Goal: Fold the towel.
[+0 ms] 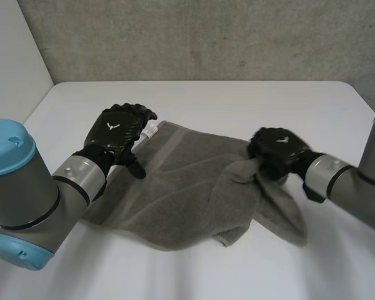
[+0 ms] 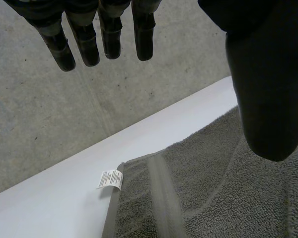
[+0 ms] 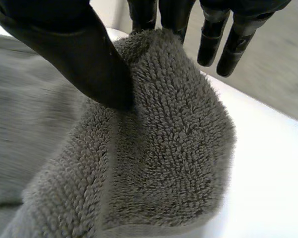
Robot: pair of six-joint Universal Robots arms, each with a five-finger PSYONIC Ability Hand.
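A grey towel [image 1: 181, 190] lies spread on the white table [image 1: 237, 106], its right end bunched and lifted. My left hand [image 1: 119, 134] hovers over the towel's far left corner with straight fingers [image 2: 107, 37] and holds nothing; a white care label [image 2: 110, 179] sticks out of that corner below its fingertips. My right hand [image 1: 276, 152] is at the towel's right edge. There its thumb [image 3: 84, 59] pinches a fold of the towel [image 3: 174, 144] against its fingers and holds that fold above the table.
A concrete wall [image 1: 206, 37] rises behind the table's far edge. Bare table surface runs in front of the towel and to the right of my right hand.
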